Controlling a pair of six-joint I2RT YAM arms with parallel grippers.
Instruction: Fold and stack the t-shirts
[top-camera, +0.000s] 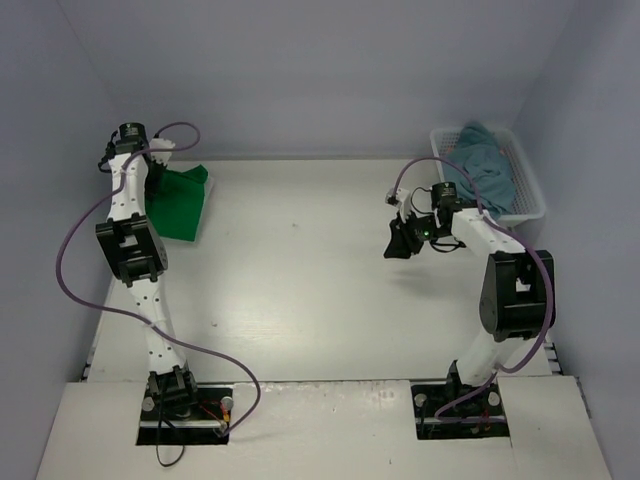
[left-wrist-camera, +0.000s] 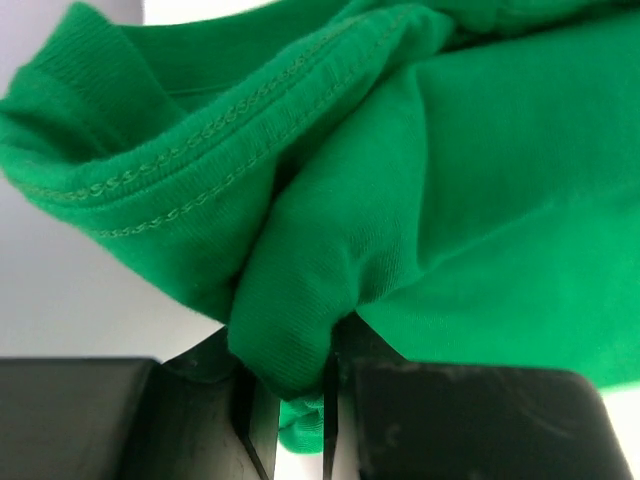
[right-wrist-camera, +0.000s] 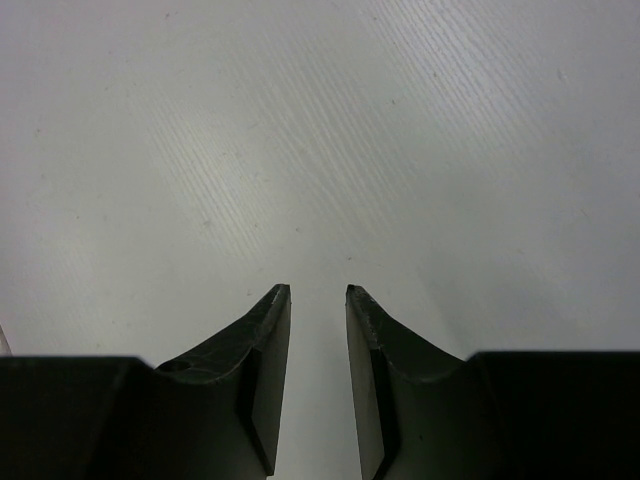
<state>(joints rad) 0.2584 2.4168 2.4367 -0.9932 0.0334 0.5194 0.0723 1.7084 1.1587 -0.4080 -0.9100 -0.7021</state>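
Top external view: the bright green cloth t-shirt (top-camera: 183, 205) lies at the far left of the white bench (top-camera: 300, 290), folded into a rough rectangle, with one part drawn up to the left gripper (top-camera: 153, 178).
Left wrist view: the left gripper's fingers (left-wrist-camera: 250, 430) are nipped onto a thick fold of the green cloth. A double-stitched hem curls just above the grip.
Right wrist view: the right gripper (right-wrist-camera: 318, 295) hangs over bare bench. Its fingers stand slightly apart with nothing between them.
Right arm, seen from above: the right gripper sits right of the bench's middle, well apart from the green shirt and near the white plastic lattice basket (top-camera: 528, 180) in the far right corner.
Basket contents: a dull teal-blue cloth t-shirt (top-camera: 485, 165) is heaped inside, unfolded. Other shirts may lie under it, but the view is too small to tell.
Done so far: the green shirt is folded. It lies on a white folded one, forming a stack at the far left of the bench.
Step in hand: judged from the grip, the green shirt is being set in place on the stack.
Left to do: finish setting the green shirt on the stack. Then fetch, fold and stack the teal-blue one and whatever else the basket holds.
Overall: the task looks to be well under way.
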